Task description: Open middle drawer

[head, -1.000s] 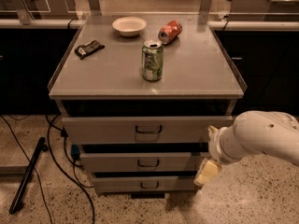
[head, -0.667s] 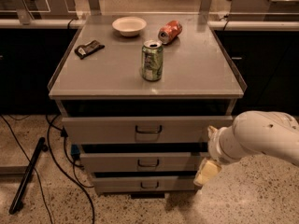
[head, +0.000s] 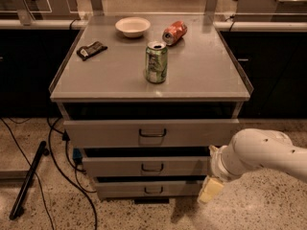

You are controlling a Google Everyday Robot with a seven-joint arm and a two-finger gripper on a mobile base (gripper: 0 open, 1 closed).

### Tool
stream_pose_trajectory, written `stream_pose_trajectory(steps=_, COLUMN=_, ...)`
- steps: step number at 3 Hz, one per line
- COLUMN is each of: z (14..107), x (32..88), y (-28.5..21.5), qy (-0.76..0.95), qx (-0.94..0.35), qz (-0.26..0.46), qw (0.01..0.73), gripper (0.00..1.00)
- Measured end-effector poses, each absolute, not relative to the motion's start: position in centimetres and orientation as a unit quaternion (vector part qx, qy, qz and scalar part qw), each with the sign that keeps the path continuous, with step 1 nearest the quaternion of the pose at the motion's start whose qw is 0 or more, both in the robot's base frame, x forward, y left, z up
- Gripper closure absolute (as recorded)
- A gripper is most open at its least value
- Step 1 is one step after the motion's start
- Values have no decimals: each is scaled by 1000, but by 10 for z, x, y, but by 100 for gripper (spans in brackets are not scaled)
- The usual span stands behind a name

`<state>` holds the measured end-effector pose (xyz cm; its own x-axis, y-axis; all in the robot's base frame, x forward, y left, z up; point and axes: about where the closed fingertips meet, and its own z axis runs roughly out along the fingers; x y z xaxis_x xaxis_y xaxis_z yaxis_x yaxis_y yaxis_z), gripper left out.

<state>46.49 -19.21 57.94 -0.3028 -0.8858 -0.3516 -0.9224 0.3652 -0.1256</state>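
Note:
The middle drawer (head: 120,167) is a shallow grey front with a small dark bar handle (head: 152,167) at its centre. It sits between the taller top drawer (head: 105,133) and the slimmer bottom drawer (head: 124,189). A dark gap shows above each front. My gripper (head: 210,190), pale yellow at its tip, hangs from the white arm (head: 259,153). It is at the right end of the lower drawers, in front of the cabinet's right corner and well right of the middle handle. It holds nothing that I can see.
On the cabinet top (head: 201,75) stand a green can (head: 156,63), a tipped red can (head: 174,32), a white bowl (head: 133,26) and a dark packet (head: 91,50). Black cables (head: 62,162) and a dark rod (head: 28,181) lie on the floor at left. Dark counters flank both sides.

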Motion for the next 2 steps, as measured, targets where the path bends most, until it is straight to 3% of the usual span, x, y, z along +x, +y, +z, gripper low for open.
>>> stream_pose_trajectory(steps=2, z=527, x=460, y=-186, qy=775, qx=-587, qz=100, qw=211, gripper=0)
